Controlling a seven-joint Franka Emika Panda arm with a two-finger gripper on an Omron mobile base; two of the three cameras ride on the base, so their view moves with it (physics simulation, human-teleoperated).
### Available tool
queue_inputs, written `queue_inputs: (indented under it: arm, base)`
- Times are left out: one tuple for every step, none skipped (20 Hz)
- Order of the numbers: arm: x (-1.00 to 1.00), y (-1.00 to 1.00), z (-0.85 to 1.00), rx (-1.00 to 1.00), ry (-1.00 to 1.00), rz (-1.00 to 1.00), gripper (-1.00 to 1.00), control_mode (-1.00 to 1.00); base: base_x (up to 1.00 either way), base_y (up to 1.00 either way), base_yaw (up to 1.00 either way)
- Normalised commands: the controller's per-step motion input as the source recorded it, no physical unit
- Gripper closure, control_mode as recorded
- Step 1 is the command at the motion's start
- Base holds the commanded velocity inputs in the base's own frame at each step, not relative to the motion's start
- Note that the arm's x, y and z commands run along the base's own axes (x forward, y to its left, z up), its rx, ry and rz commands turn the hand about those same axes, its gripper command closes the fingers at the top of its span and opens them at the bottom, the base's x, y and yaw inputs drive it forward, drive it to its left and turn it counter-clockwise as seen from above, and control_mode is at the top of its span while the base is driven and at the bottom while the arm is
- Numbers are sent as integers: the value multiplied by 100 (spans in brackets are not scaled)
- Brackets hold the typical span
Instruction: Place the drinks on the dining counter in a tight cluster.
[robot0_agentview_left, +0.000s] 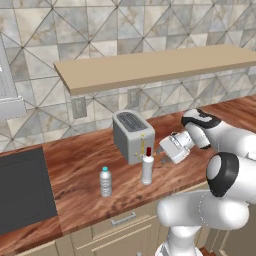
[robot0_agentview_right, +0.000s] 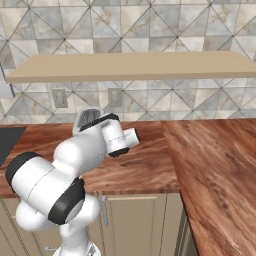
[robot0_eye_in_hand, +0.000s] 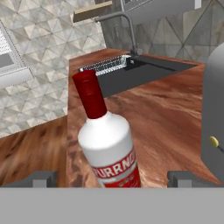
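The arm is reaching in for the slim white bottle with the red cap (robot0_agentview_left: 147, 167), which is standing upright on the reddish-brown wood-grain surface (robot0_agentview_left: 80, 170) just in front of the grey toaster (robot0_agentview_left: 132, 135). The hand (robot0_eye_in_hand: 113, 178) is spread wide, holding nothing; in the hand view its two dark fingertips (robot0_eye_in_hand: 41, 178) are flanking the bottle's lower body, apart from the glass on both sides, so the approach looks nearly complete and the grasp itself not yet made. The small clear bottle with the blue cap (robot0_agentview_left: 105, 181) is standing near the white one, to its left in the left base view, closer to the dark sink basin (robot0_agentview_left: 22, 192). Judging by the task, this is the pick-up of the first drink. The next move calls for closing squarely on the white bottle's body, low enough that it is not tipping, then lifting straight up clear of the toaster before carrying it toward the broad counter stretch at the right (robot0_agentview_right: 220, 165).
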Motion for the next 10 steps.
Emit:
queue_inputs:
  arm:
    - [0,1,-25,0,0,0,-100,-100]
    - [0,1,-23,0,0,0,-100,-100]
    - [0,3,-19,0,0,0,-100,-100]
    - [0,4,-14,0,0,0,-100,-100]
    - [0,5,-11,0,0,0,-100,-100]
    - [0,6,-11,0,0,0,-100,-100]
    - [0,7,-14,0,0,0,-100,-100]
    - [0,6,-16,0,0,0,-100,-100]
    - [0,8,-14,0,0,0,-100,-100]
    - [0,9,-11,0,0,0,-100,-100]
  base:
    - [0,0,0]
    - [0,0,0]
    - [0,0,0]
    - [0,0,0]
    - [0,0,0]
    - [0,0,0]
    - [0,0,0]
    - [0,0,0]
    - [0,0,0]
    - [0,0,0]
